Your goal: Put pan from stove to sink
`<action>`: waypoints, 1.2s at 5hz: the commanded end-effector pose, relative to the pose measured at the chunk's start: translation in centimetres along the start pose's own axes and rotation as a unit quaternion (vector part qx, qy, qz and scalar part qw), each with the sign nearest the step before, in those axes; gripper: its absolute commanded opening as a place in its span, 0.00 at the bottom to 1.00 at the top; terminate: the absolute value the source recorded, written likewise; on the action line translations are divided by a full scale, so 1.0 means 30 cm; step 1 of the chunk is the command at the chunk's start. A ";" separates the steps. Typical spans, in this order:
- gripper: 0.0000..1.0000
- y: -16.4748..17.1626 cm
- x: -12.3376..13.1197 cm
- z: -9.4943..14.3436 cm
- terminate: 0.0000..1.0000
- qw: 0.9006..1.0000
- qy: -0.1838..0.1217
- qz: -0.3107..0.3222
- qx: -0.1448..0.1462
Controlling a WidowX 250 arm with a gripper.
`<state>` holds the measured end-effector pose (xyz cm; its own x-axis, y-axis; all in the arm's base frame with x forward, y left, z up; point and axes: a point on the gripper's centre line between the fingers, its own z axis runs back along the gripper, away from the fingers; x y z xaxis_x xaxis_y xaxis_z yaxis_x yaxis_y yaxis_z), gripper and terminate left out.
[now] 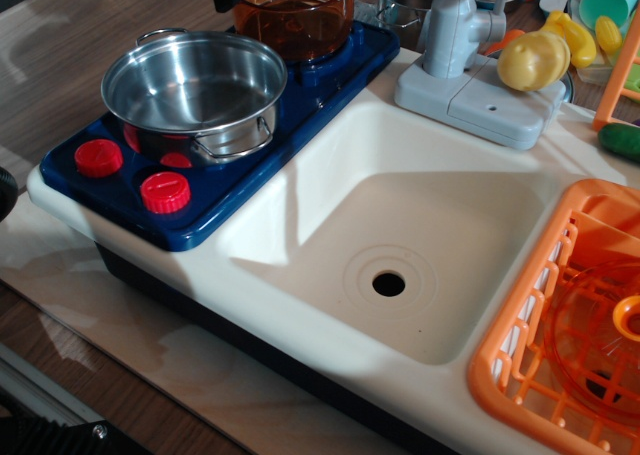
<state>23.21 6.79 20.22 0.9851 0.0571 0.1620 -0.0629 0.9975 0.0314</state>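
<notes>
in the upper left of the frame, the pan sat on the stove, shiny and empty, resting over the near burner just behind the two red knobs. one wire loop handle faced the sink side, the other poked out at the pan's far rim. right behind it, at the top centre, stood the orange-brown pot on the back burner, close to the pan but i couldn't say whether they touched.

across the middle and lower right, the sink lay bare, its drain hole plainly visible, nothing in the basin. the grey faucet stood above it at the top, and the orange dish rack filled the lower right corner.

and the gripper? a dark shape showed at the very top edge above the pot, too cropped to call, so i couldn't tell whether it was the gripper or how its jaws stood. by my reading, nothing of the job was done: grasp, lift, carry and set-down all remained.
</notes>
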 end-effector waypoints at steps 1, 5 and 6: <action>1.00 0.000 0.000 0.000 0.00 1.000 0.000 0.000 0.000; 1.00 -0.136 0.012 -0.056 0.00 0.987 -0.007 0.159 0.011; 1.00 -0.132 0.014 -0.093 0.00 0.988 -0.011 0.153 0.004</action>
<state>24.19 2.87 16.44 0.9198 0.3565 0.1642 -0.3575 0.9336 -0.0245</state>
